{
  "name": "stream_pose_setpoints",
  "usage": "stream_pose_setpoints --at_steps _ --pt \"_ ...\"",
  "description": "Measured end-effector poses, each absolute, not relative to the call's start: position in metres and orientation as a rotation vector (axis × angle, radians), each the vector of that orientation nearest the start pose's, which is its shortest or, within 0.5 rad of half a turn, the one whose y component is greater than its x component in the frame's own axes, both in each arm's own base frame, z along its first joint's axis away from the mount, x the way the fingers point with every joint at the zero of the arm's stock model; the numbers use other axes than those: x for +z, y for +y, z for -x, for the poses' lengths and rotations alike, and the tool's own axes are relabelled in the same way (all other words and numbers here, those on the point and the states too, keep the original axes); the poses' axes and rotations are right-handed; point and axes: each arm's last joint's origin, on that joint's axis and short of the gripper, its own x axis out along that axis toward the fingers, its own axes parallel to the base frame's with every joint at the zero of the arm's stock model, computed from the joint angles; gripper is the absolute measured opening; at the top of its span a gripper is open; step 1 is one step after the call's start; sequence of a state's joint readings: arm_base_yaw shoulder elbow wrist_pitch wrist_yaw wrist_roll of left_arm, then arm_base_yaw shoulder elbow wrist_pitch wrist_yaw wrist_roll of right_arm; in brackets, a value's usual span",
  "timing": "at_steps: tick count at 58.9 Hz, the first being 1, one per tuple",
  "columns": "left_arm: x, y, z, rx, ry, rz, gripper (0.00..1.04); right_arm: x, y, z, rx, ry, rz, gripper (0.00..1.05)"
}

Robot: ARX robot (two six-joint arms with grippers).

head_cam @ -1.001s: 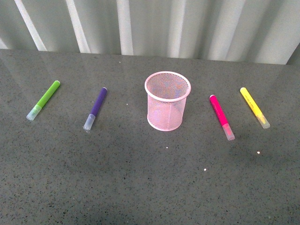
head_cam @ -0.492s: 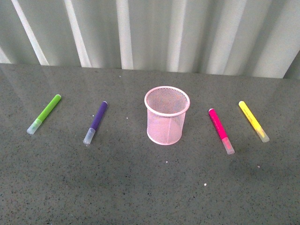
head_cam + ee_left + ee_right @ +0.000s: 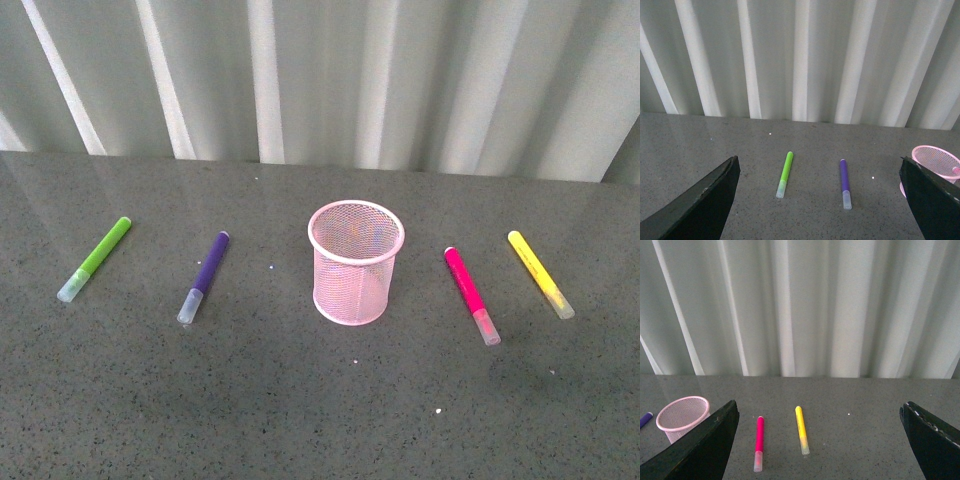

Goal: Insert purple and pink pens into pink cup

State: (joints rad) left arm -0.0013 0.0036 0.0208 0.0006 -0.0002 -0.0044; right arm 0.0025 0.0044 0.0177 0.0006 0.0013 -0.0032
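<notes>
The pink cup [image 3: 356, 263] stands upright in the middle of the grey table, with nothing showing inside it. The purple pen [image 3: 205, 274] lies to its left and the pink pen [image 3: 470, 293] to its right, both flat with pale caps toward me. Neither arm appears in the front view. In the left wrist view my left gripper [image 3: 822, 200] is open, held well back from the purple pen [image 3: 845, 182], with the cup [image 3: 936, 161] at the edge. In the right wrist view my right gripper [image 3: 820, 445] is open, held back from the pink pen [image 3: 759, 441]; the cup [image 3: 681, 416] shows there too.
A lime-green pen [image 3: 96, 257] lies at the far left and a yellow pen [image 3: 539, 272] at the far right. A pale corrugated wall [image 3: 330, 80] runs along the table's back edge.
The front view has tilted upward: the cup and all pens sit lower in the picture and more of the wall shows. Nothing on the table has moved.
</notes>
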Motion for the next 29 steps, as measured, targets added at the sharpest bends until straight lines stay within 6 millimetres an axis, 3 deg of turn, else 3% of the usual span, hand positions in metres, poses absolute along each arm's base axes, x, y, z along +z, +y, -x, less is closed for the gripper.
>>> stream_pose_setpoints --at_steps 10,18,22,29 --pt "0.170 0.000 -0.097 0.002 -0.015 0.005 0.98 0.169 0.000 -0.097 0.001 -0.014 0.003 0.98" --pt "0.163 0.000 -0.103 0.074 0.400 0.193 0.98 0.169 0.000 -0.097 0.001 -0.014 0.003 0.98" --pt "0.167 0.000 -0.116 0.027 0.525 0.346 0.98 0.169 0.000 -0.097 0.001 -0.014 0.003 0.98" --pt "0.200 0.000 -0.155 -0.025 0.461 0.398 0.98 0.169 0.000 -0.097 0.001 -0.014 0.003 0.98"
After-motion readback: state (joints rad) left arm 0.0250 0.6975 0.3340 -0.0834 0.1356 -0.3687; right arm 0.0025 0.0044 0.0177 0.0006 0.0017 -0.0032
